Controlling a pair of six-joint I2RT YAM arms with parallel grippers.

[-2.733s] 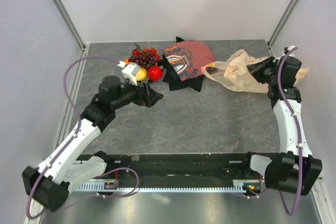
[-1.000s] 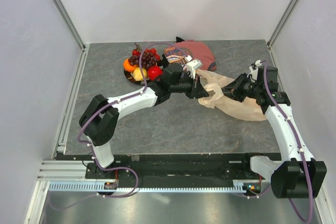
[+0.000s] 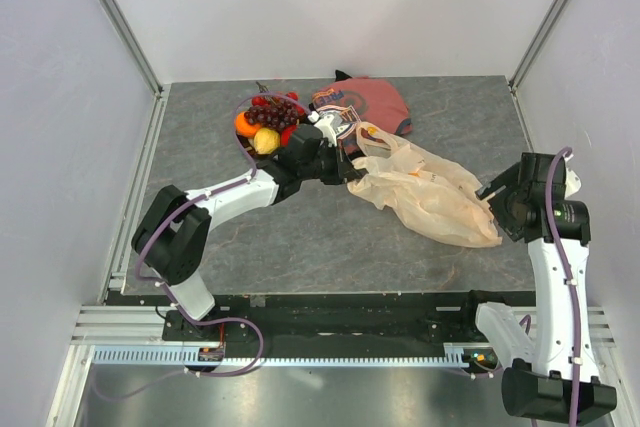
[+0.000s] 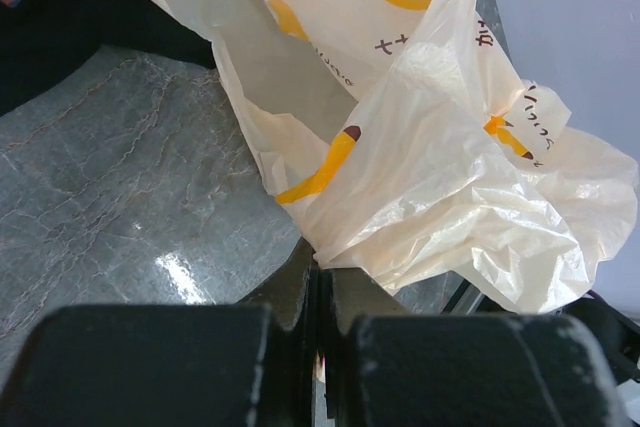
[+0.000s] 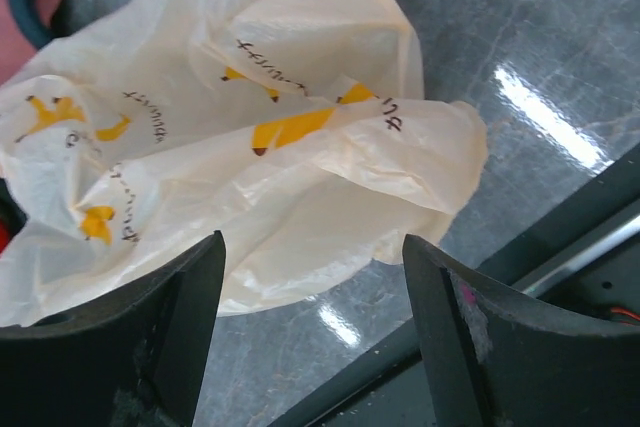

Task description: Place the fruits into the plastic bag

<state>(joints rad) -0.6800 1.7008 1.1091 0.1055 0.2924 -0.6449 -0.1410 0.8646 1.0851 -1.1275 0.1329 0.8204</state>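
The plastic bag [image 3: 425, 192] lies stretched across the table's middle right, cream with yellow banana prints. My left gripper [image 3: 347, 169] is shut on the bag's left edge; in the left wrist view the film [image 4: 430, 177] bunches out from the closed jaws of the gripper [image 4: 320, 269]. My right gripper [image 3: 492, 205] stands open just off the bag's right end, holding nothing; its wrist view shows the bag [image 5: 250, 127] beyond the spread gripper [image 5: 312, 242]. The fruits sit at the back left: grapes [image 3: 275, 113], orange [image 3: 243, 124], yellow pear [image 3: 266, 140], and an apple [image 3: 289, 133] partly behind my left arm.
The fruits rest on a dark plate [image 3: 244, 145]. A red-and-black printed cloth [image 3: 370, 102] lies at the back, between the plate and the bag's upper handle. Frame rails run along the table's left, right and near edges.
My right gripper has opened, let go of the bag and drawn back toward the near edge. My left gripper has pulled the bag's edge left, and the bag now lies spread out.
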